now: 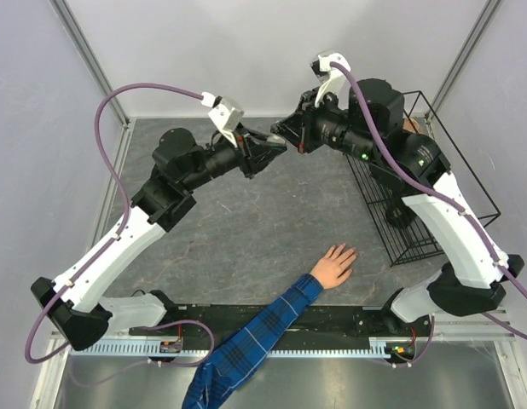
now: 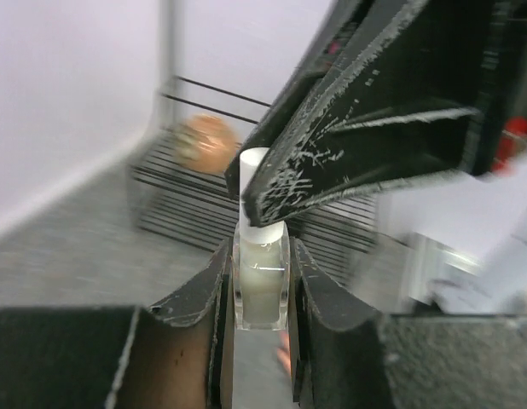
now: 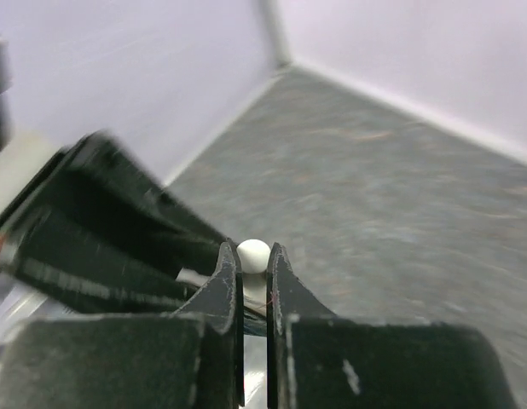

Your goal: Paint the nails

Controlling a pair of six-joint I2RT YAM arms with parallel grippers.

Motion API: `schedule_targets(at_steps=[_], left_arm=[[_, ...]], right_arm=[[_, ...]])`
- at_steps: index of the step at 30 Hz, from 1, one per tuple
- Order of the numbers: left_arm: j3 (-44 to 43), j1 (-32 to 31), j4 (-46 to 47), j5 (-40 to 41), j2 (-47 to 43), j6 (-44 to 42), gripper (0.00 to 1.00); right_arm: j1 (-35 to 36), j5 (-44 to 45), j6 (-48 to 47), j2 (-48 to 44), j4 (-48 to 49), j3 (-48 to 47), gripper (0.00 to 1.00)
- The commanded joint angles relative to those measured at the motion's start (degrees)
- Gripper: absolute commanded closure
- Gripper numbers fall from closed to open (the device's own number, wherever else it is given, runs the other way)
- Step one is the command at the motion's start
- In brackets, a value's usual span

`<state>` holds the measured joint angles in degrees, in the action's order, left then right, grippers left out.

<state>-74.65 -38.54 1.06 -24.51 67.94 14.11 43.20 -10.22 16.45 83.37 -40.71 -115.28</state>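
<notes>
The left tool (image 1: 274, 150) is up off the counter (image 1: 246, 230), clenched on a small polish bottle (image 2: 261, 285) of pale liquid, with a jaw pressed to each glass side. That looks like bracing, so the bottle can't turn. Nose to nose with it, the right tool (image 1: 291, 135) is pinched onto the bottle's white cap (image 3: 253, 252). I'd call that a twist-off being set up, with the brush presumably coming out with the cap.

Further right and nearer, the hand (image 1: 333, 266) lies flat on the counter, well apart from both tools, its blue plaid sleeve (image 1: 263, 328) trailing off near-left. Its long axis runs near-left to far-right, fingers aimed toward the wire basket (image 1: 383, 213). The nails (image 1: 344, 249) sit at those far fingertips, too small to make out.
</notes>
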Motion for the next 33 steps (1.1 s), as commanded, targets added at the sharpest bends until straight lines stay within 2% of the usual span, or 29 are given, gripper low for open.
schedule_targets(at_steps=[1,3,8,11,12,14,17,20,21,22,25,28,31,33], left_arm=[[-8.4,-5.8,4.2,32.8,7.7,-18.2,0.98],[-10.9,-6.1,5.0,35.3,10.4,-16.8,0.98],[-10.9,-6.7,5.3,28.0,11.1,-16.7,0.98],[-7.5,-6.7,5.0,21.5,8.3,-16.5,0.98],[-6.0,-6.7,4.1,17.0,7.2,-17.3,0.98],[-5.5,-6.6,-0.3,9.1,4.9,-18.5,0.98],[-5.3,-6.4,-4.9,2.6,2.1,-17.7,0.98],[-3.8,-4.7,-7.1,-6.0,-0.3,-12.5,0.98],[-3.1,-3.8,-7.0,-9.7,-0.9,-9.3,0.98],[-2.7,-3.3,-6.3,-11.7,-1.3,-7.7,0.98],[-0.6,-1.1,-2.2,-19.7,-3.1,-1.0,0.98],[1.0,1.4,2.8,-26.3,-3.8,5.4,0.98],[1.5,3.6,6.3,-30.8,-3.6,10.5,0.98],[2.7,4.7,9.4,-33.1,-3.4,14.8,0.98]], right_arm=[[12.5,23.3,5.0,5.9,-14.7,-9.7,1.0],[13.6,27.6,6.0,7.5,-18.5,-13.3,1.0],[13.8,30.1,6.6,8.1,-19.0,-13.8,0.99],[13.7,29.5,5.9,7.8,-18.6,-13.9,0.73],[13.5,28.6,5.9,7.6,-18.3,-14.1,0.51],[11.4,23.6,6.1,7.1,-17.9,-15.7,0.33],[7.7,19.3,6.3,5.5,-17.0,-17.0,0.21],[2.3,7.5,4.0,2.3,-13.2,-13.6,0.08],[0.8,-0.1,3.2,1.1,-9.9,-11.5,0.02],[-2.3,-5.1,2.6,-1.1,-8.3,-7.6,0.02],[-5.7,-19.9,0.0,-2.9,-5.4,-4.3,0.02],[-7.3,-27.5,-0.6,-3.6,-4.8,-3.6,0.03],[-8.7,-38.2,2.0,-3.5,-1.7,-2.3,0.13],[-9.0,-41.5,5.6,-3.7,2.2,-0.4,0.24]])
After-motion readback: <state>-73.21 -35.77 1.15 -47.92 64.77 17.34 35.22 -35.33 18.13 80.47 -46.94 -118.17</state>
